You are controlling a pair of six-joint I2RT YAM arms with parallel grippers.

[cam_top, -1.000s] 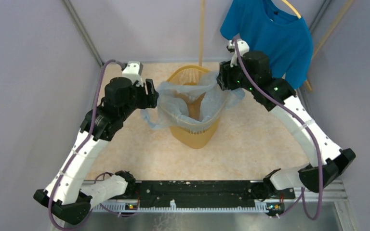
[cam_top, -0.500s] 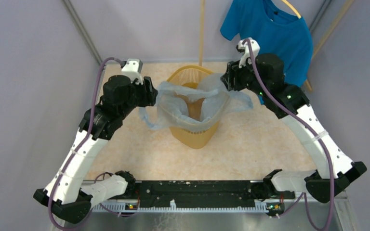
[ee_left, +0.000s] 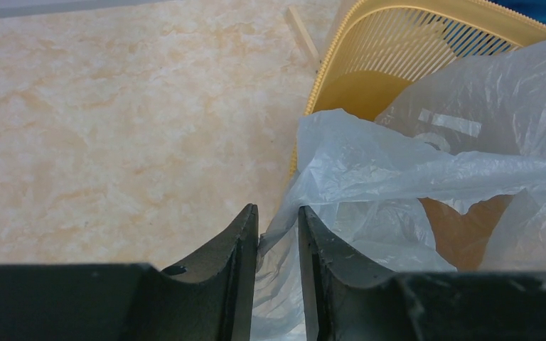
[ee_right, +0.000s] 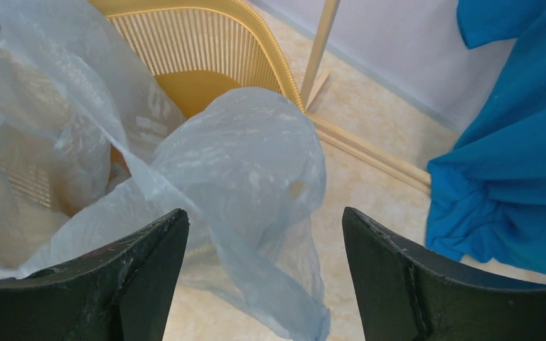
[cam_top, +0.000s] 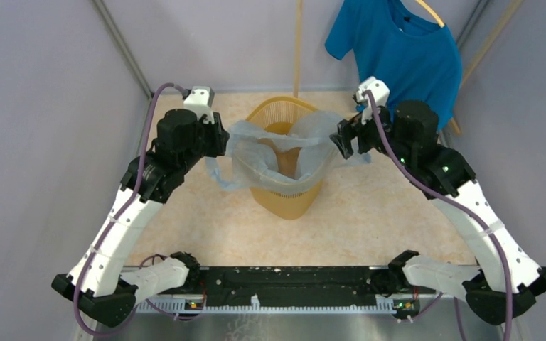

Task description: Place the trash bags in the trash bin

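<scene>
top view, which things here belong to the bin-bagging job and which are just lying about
Job:
pale blue translucent plastic trash bag
yellow-orange ribbed plastic trash bin
left gripper, closing on the bag's edge
right gripper, open

Just there:
bright blue T-shirt, hanging at the back
thin wooden pole

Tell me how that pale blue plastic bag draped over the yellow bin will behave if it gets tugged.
Probably floppy: the trash bag sags in crinkled folds over the trash bin. Likely very light, being see-through film. It may stretch or slip where the left end effector is closing on a narrow bunch, and a hard tug might tip the tall bin.
</scene>
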